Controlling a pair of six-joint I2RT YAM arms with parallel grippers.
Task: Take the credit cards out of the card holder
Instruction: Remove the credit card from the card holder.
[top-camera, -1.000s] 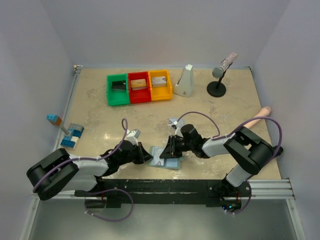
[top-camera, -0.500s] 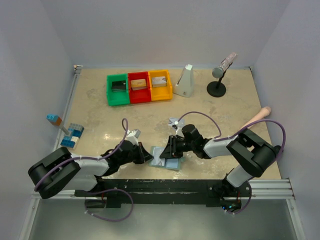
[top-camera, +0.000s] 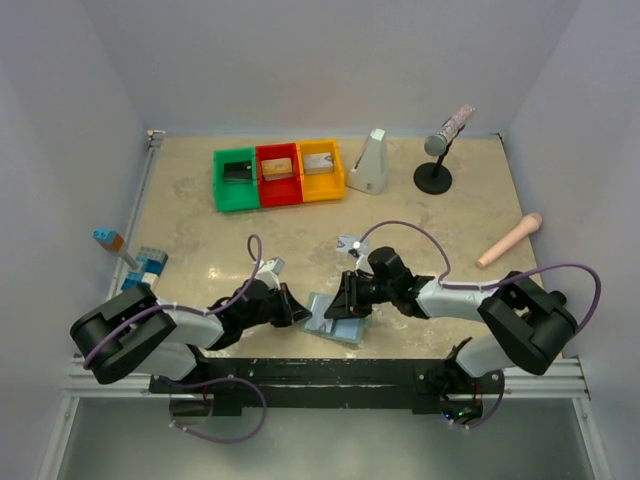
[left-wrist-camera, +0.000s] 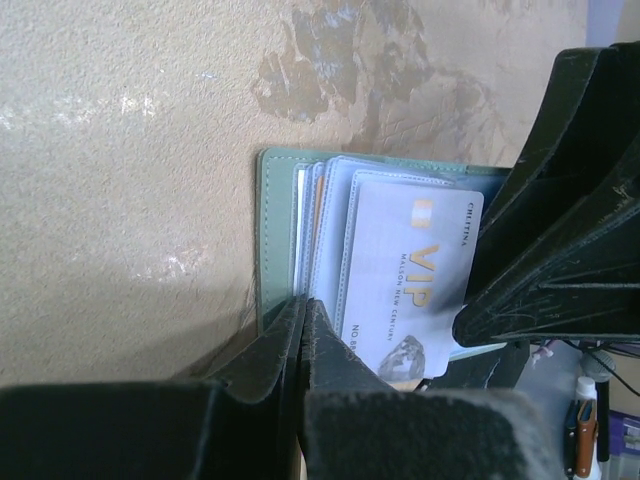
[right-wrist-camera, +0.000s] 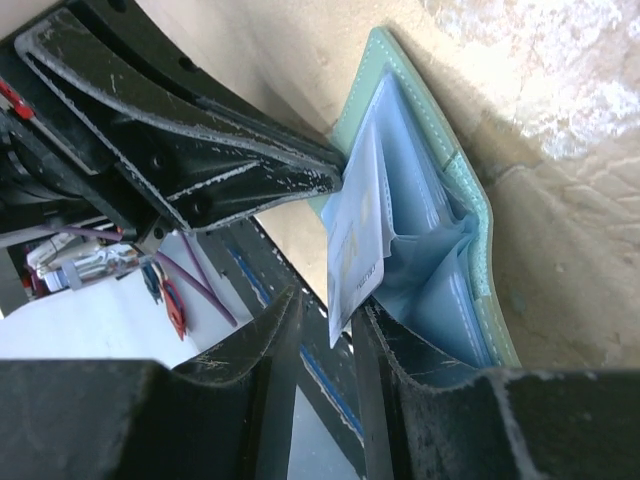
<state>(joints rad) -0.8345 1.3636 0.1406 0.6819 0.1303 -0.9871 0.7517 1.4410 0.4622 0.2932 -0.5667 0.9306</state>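
The card holder (top-camera: 337, 322) lies open near the table's front edge, grey-green outside (left-wrist-camera: 272, 230) with pale blue pockets (right-wrist-camera: 425, 270). A silver-grey credit card (left-wrist-camera: 410, 275) marked VIP sticks partway out of a pocket. My left gripper (top-camera: 297, 311) is shut, its tips (left-wrist-camera: 303, 312) against the holder's left edge. My right gripper (top-camera: 346, 305) is open over the holder's other side. The credit card's free corner (right-wrist-camera: 352, 262) stands between its fingers, close to one of them, with a gap to the other.
Green (top-camera: 236, 180), red (top-camera: 278, 174) and yellow (top-camera: 320, 170) bins stand in a row at the back. A white wedge (top-camera: 370, 162) and a microphone on a stand (top-camera: 438, 150) are back right. A pink stick (top-camera: 510, 240) lies right, blue bricks (top-camera: 145, 270) left.
My right gripper's jaws have opened somewhat around the card. The right arm's elbow has swung down and right, uncovering the pink stick. The left arm has edged right.
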